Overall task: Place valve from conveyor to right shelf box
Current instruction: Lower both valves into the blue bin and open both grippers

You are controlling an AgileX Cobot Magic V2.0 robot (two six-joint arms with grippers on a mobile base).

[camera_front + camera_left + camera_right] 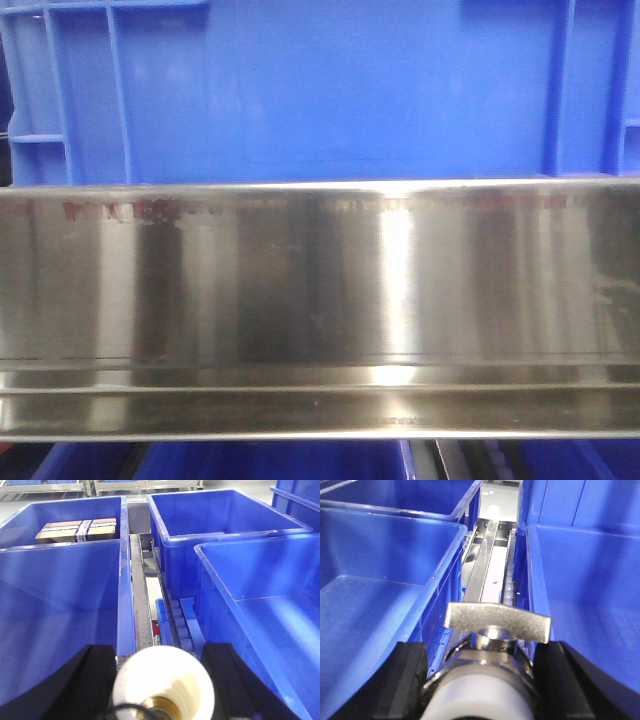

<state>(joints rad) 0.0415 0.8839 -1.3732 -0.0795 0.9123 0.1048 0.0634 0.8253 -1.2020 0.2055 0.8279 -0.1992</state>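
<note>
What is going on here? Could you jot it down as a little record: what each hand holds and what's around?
left hand: closed on a white-capped valve
right hand: closed on a valve with a silvery handle
surroundings: open blue boxes on both sides of each hand
contents seen: taped cardboard packages in the far left box
front view: steel shelf rail with a blue crate above it
conveyor: partly in view
</note>
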